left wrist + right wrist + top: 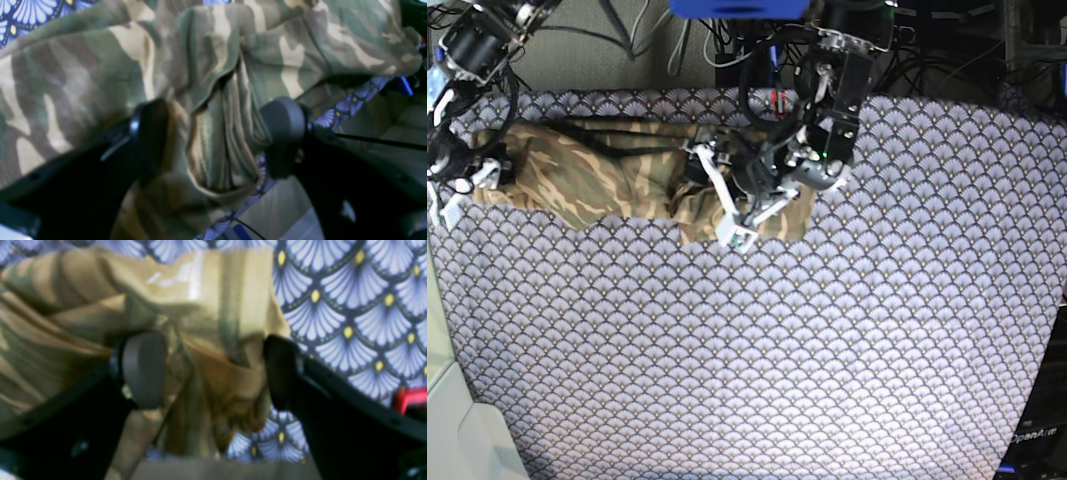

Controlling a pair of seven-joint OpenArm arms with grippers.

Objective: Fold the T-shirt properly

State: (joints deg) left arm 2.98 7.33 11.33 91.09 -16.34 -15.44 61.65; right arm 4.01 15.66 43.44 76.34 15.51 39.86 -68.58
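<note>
1. We see the T-shirt [597,175] lying on the purple scallop-patterned cloth [827,350] that covers the counter, in the far left part of the base view.
2. Its long axis runs left to right across that view, parallel to the far edge of the counter; it is bunched into a long, narrow, rumpled band, not spread flat.
3. One end reaches the left edge of the counter, the other stops near the middle, where a squarer flap of fabric juts toward the camera.
4. Our left hand [217,136] sits at that middle end. Its fingers stand wide apart, with a gathered fold of camouflage fabric [217,150] bulging between them; the fabric lies against the inner faces of both fingertips.
5. Whether that fold is truly gripped or only lying between the fingers, we cannot tell.
6. Our right hand [213,370] is at the shirt's left end. Its fingers are spread fully wide, a crumpled tan fold [220,386] lies loosely between them, and nothing is clamped.
7. Both wrist views are blurred, so hems and seams are hard to make out.
8. In the base view the left arm [827,120] covers part of the shirt's middle end, and we cannot tell collar from sleeves.
</note>
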